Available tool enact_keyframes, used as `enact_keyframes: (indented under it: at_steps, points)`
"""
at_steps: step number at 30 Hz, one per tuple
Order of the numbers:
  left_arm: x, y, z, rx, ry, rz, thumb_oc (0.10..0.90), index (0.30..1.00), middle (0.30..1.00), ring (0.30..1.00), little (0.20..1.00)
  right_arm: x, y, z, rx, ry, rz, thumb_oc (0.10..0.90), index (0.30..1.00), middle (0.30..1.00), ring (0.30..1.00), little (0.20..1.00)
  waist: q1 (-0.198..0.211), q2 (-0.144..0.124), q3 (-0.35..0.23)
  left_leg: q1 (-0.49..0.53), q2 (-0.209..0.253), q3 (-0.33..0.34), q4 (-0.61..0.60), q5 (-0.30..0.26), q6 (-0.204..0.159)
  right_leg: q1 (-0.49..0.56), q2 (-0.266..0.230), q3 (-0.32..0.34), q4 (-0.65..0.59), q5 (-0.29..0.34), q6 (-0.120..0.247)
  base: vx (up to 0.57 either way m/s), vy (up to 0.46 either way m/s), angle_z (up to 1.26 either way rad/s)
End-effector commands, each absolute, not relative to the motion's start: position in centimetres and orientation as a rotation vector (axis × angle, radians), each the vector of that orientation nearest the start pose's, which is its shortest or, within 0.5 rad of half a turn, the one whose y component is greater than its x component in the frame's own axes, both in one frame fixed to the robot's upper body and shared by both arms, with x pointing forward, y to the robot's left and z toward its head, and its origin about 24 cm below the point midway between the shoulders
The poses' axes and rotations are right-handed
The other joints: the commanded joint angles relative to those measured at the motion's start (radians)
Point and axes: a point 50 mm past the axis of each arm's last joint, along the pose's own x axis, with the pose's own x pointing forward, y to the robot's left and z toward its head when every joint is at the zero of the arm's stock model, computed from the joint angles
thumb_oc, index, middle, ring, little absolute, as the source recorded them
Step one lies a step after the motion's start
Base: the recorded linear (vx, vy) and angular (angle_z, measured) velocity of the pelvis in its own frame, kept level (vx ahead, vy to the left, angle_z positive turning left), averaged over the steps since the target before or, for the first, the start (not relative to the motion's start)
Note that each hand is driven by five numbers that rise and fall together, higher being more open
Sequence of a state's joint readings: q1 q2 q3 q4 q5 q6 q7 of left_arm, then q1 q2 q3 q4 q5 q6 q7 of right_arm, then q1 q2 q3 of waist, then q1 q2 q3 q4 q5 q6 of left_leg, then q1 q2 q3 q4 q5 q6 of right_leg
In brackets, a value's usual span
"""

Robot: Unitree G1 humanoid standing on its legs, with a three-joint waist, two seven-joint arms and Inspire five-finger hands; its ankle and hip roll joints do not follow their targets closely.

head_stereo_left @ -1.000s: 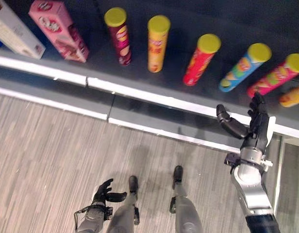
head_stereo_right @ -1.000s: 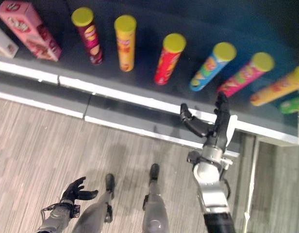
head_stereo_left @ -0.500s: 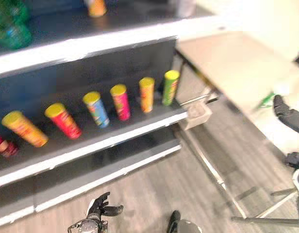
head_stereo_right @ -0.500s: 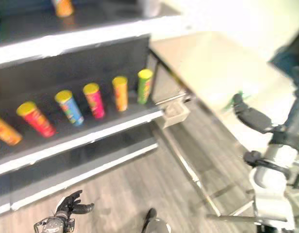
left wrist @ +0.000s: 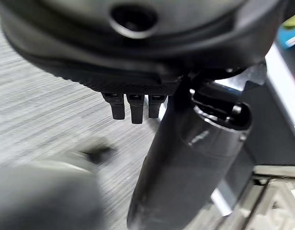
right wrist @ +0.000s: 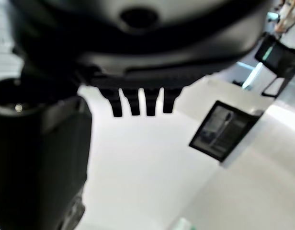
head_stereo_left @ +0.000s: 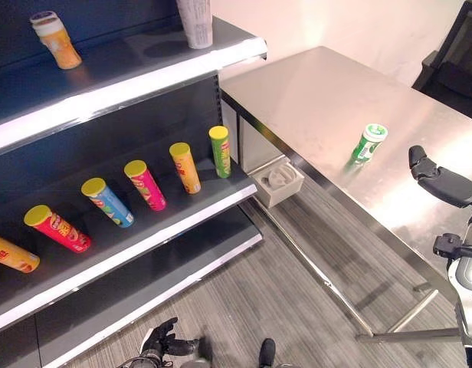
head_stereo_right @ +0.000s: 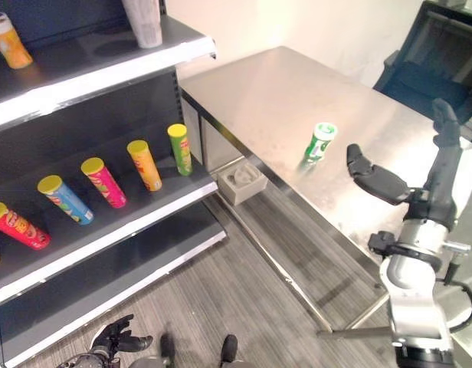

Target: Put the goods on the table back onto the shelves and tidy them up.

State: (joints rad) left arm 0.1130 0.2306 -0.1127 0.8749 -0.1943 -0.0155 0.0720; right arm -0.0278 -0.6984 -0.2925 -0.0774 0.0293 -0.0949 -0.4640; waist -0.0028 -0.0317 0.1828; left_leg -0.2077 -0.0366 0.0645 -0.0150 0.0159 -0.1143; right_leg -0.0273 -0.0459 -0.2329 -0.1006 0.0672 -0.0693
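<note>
A small green can [head_stereo_left: 368, 142] stands upright on the steel table [head_stereo_left: 320, 92], toward its front edge. My right hand [head_stereo_right: 429, 201] is raised to the right of it, apart from the can, with straight fingers, the thumb spread and nothing in it. Low by the floor, my left hand [head_stereo_left: 161, 341] hangs open and holds nothing. To the left is the dark shelf [head_stereo_left: 136, 222]; its middle board carries a row of upright chip cans, from a green one [head_stereo_left: 219, 150] to a red one [head_stereo_left: 57, 228].
The upper board holds an orange bottle [head_stereo_left: 55, 40] and a pale cup-like item [head_stereo_left: 195, 19]. A small grey box [head_stereo_left: 278, 181] sits between the shelf's end and the table. A black chair [head_stereo_left: 450, 61] stands behind the table. Wood-look floor [head_stereo_left: 297, 291] lies in front.
The whole picture has swung from the shelf's front to the right, so the table and green can now show. My right hand stays raised and open; the left stays low.
</note>
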Motion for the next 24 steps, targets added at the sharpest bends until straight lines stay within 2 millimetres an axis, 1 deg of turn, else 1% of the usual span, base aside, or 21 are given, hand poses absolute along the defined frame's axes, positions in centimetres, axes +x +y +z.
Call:
enact_keyframes:
  at_steps: [1,2,4,6,8,9,10,11,12,13,14,15,16,17,18,19,20,21,22,23,24]
  points:
    - [14.7,23.8,-12.1,0.179,0.831,0.159,0.8,0.9,0.9,0.9,0.9,23.6,-31.0,25.0,-0.577,-0.815,-0.667,0.8,0.9,0.9,0.9,0.9,0.055,0.001,0.02,-0.006,0.011,-0.012,0.047,0.051,0.051,0.076,0.03,0.04,0.018,-0.085,0.176,0.14,0.072,-0.83]
    - [14.3,23.7,-12.3,0.176,0.841,0.159,0.8,0.9,0.9,0.9,0.9,23.9,-30.8,25.1,-0.582,-0.823,-0.658,0.8,0.9,0.9,0.9,0.9,0.058,0.006,0.016,0.022,0.007,-0.025,0.025,0.053,0.059,0.079,0.035,0.05,0.024,-0.089,0.178,0.14,0.104,-1.09]
    - [14.0,23.6,-12.5,0.172,0.852,0.159,0.8,0.9,0.9,0.9,0.9,24.0,-30.6,25.2,-0.585,-0.824,-0.648,0.8,0.9,0.9,0.9,0.9,0.058,0.01,0.015,0.05,0.009,-0.021,-0.005,0.058,0.06,0.087,0.037,0.059,0.026,-0.096,0.18,0.1,0.107,-0.9]
    - [13.0,23.8,-13.1,0.178,0.9,0.171,0.8,0.9,0.9,0.9,0.9,24.5,-30.2,24.9,-0.606,-0.799,-0.622,0.8,0.9,0.9,0.9,0.9,0.054,0.0,-0.008,0.097,0.02,0.009,-0.037,0.061,0.064,0.093,0.027,0.079,0.038,-0.105,0.183,0.16,0.149,-0.45]
    - [12.5,24.0,-13.3,0.18,0.923,0.179,0.8,0.9,0.9,0.9,0.9,24.6,-30.1,24.7,-0.608,-0.789,-0.618,0.8,0.9,0.9,0.9,0.9,0.06,-0.001,-0.014,0.129,0.024,0.028,-0.06,0.058,0.076,0.089,0.017,0.092,0.088,-0.121,0.184,0.13,0.12,-0.6]
    - [12.5,24.1,-13.4,0.188,0.93,0.173,0.8,0.9,0.9,0.9,0.9,24.6,-30.2,24.6,-0.617,-0.784,-0.623,0.8,0.9,0.9,0.9,0.9,0.061,0.0,-0.014,0.144,0.025,0.036,-0.067,0.049,0.088,0.075,0.008,0.091,0.143,-0.134,0.187,0.06,0.095,-0.74]
    - [12.5,24.1,-13.4,0.189,0.93,0.173,0.8,0.9,0.9,0.9,0.9,24.6,-30.1,24.6,-0.617,-0.784,-0.624,0.8,0.9,0.9,0.9,0.9,0.063,0.0,-0.014,0.145,0.024,0.038,-0.066,0.048,0.089,0.07,0.007,0.094,0.153,-0.14,0.188,0.04,0.102,-0.59]
    - [12.5,24.1,-13.3,0.197,0.928,0.17,0.8,0.9,0.9,0.9,0.9,24.7,-30.1,24.5,-0.623,-0.78,-0.622,0.8,0.9,0.9,0.9,0.9,0.062,0.002,-0.009,0.159,0.026,0.049,-0.069,0.042,0.098,0.044,0.003,0.092,0.227,-0.15,0.198,0.03,0.113,-0.28]
    - [12.8,24.4,-13.1,0.212,0.919,0.17,0.8,0.9,0.9,0.9,0.9,24.6,-29.9,24.4,-0.606,-0.785,-0.628,0.8,0.9,0.9,0.9,0.9,0.05,0.006,0.016,0.189,0.04,0.063,-0.071,0.031,0.113,-0.025,-0.013,0.081,0.39,-0.146,0.236,0.02,0.136,-0.32]
    - [13.2,24.8,-12.9,0.229,0.906,0.172,0.8,0.9,0.9,0.9,0.9,24.7,-29.8,24.1,-0.58,-0.785,-0.638,0.8,0.9,0.9,0.9,0.9,0.046,0.007,0.033,0.204,0.051,0.079,-0.071,0.024,0.121,-0.086,-0.052,0.064,0.517,-0.121,0.263,0.01,0.093,-0.27]
    - [13.3,24.9,-12.7,0.232,0.9,0.174,0.8,0.9,0.9,0.9,0.9,24.7,-29.7,23.8,-0.571,-0.778,-0.636,0.8,0.9,0.9,0.9,0.9,0.05,0.009,0.034,0.21,0.054,0.082,-0.071,0.02,0.123,-0.095,-0.073,0.053,0.534,-0.121,0.259,0.0,0.006,-0.22]
    - [13.4,25.0,-12.6,0.237,0.894,0.173,0.8,0.9,0.9,0.9,0.9,24.6,-29.8,23.6,-0.566,-0.77,-0.639,0.8,0.9,0.9,0.9,0.9,0.056,0.007,0.03,0.213,0.058,0.086,-0.072,0.011,0.121,-0.1,-0.111,0.035,0.521,-0.121,0.254,0.0,0.0,0.0]
    - [13.4,25.0,-12.6,0.239,0.895,0.172,0.8,0.9,0.9,0.9,0.9,24.6,-29.8,23.6,-0.566,-0.769,-0.64,0.8,0.9,0.9,0.9,0.9,0.055,0.006,0.03,0.213,0.058,0.084,-0.072,0.01,0.121,-0.098,-0.112,0.034,0.52,-0.122,0.255,0.06,-0.098,0.09]
    - [13.6,25.0,-12.5,0.238,0.885,0.168,0.8,0.9,0.9,0.9,0.9,24.6,-30.0,23.4,-0.546,-0.762,-0.645,0.8,0.9,0.9,0.9,0.9,0.062,0.005,0.022,0.212,0.07,0.078,-0.072,-0.002,0.109,-0.094,-0.168,0.015,0.435,-0.116,0.242,0.08,-0.131,0.09]
    - [13.9,24.9,-12.5,0.242,0.882,0.165,0.8,0.9,0.9,0.9,0.9,24.6,-30.3,23.3,-0.532,-0.751,-0.646,0.8,0.9,0.9,0.9,0.9,0.059,0.003,0.017,0.21,0.073,0.065,-0.072,-0.009,0.102,-0.084,-0.187,0.011,0.354,-0.088,0.244,0.11,-0.181,0.07]
    - [14.1,24.9,-12.5,0.244,0.877,0.16,0.8,0.9,0.9,0.9,0.9,24.7,-30.5,23.2,-0.53,-0.742,-0.648,0.8,0.9,0.9,0.9,0.9,0.054,-0.005,0.015,0.211,0.068,0.057,-0.072,-0.016,0.098,-0.091,-0.194,0.031,0.29,-0.066,0.249,0.07,-0.102,0.05]
    - [14.1,24.9,-12.5,0.244,0.877,0.16,0.8,0.9,0.9,0.9,0.9,24.7,-30.5,23.2,-0.529,-0.742,-0.648,0.8,0.9,0.9,0.9,0.9,0.054,-0.004,0.014,0.21,0.069,0.056,-0.072,-0.016,0.098,-0.084,-0.192,0.029,0.276,-0.059,0.25,0.09,-0.095,0.05]
    - [14.3,24.8,-12.4,0.245,0.871,0.156,0.8,0.9,0.9,0.9,0.9,24.8,-30.8,23.0,-0.532,-0.723,-0.645,0.8,0.9,0.9,0.9,0.9,0.047,-0.011,0.013,0.215,0.063,0.043,-0.072,-0.026,0.094,-0.096,-0.191,0.059,0.203,-0.022,0.26,0.15,-0.109,0.14]
    - [14.3,25.1,-12.3,0.264,0.872,0.154,0.8,0.9,0.9,0.9,0.9,24.8,-31.1,22.3,-0.561,-0.673,-0.634,0.8,0.9,0.9,0.9,0.9,0.036,-0.031,0.002,0.227,0.052,0.033,-0.072,-0.041,0.089,-0.09,-0.185,0.107,0.1,0.01,0.281,0.2,-0.141,0.23]
    - [13.9,25.2,-12.5,0.265,0.883,0.155,0.8,0.9,0.9,0.9,0.9,24.6,-31.0,21.9,-0.567,-0.654,-0.621,0.8,0.9,0.9,0.9,0.9,0.038,-0.044,-0.009,0.238,0.045,0.036,-0.072,-0.046,0.089,-0.063,-0.189,0.099,0.063,0.038,0.29,0.25,-0.187,0.63]
    - [13.6,25.3,-12.6,0.249,0.891,0.174,0.8,0.9,0.9,0.9,0.9,24.5,-31.1,21.3,-0.578,-0.626,-0.6,0.8,0.9,0.9,0.9,0.9,0.039,-0.057,-0.023,0.248,0.054,0.035,-0.072,-0.043,0.078,-0.045,-0.179,0.101,0.049,0.058,0.293,0.19,-0.162,0.71]
